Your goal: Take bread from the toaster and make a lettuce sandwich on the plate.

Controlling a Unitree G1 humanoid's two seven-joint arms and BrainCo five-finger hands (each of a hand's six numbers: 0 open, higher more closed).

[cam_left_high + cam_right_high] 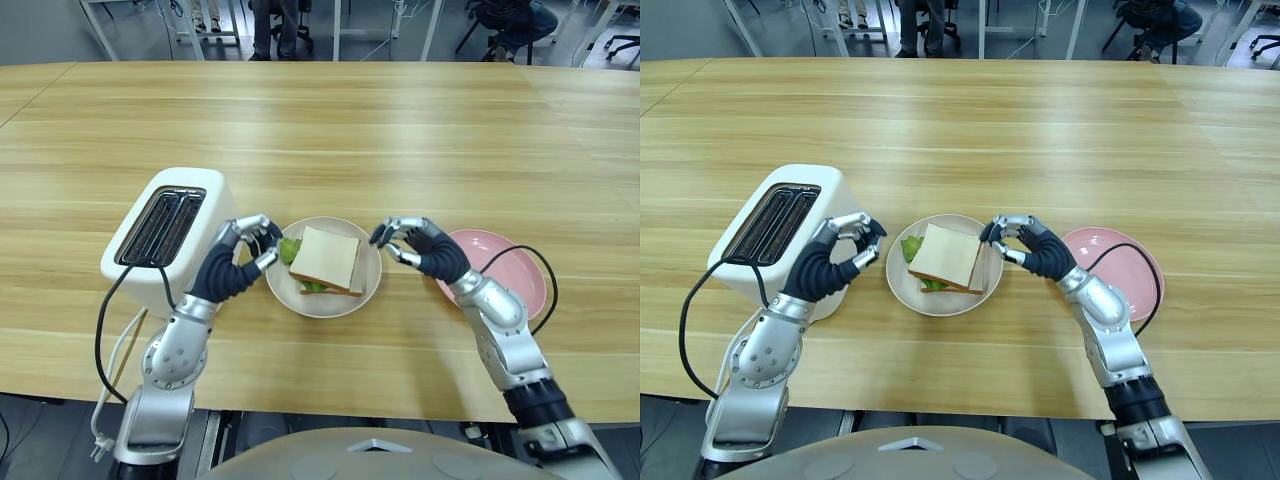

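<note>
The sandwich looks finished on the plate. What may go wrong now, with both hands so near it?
1. The curled right hand sits close beside the top bread slice; a brush might slide it off the lettuce.
2. The left hand lies between toaster and plate rim; pulling back carelessly might nudge either.

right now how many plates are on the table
2: the beige plate holding the sandwich, right of the toaster, and a pink plate further right.
</note>
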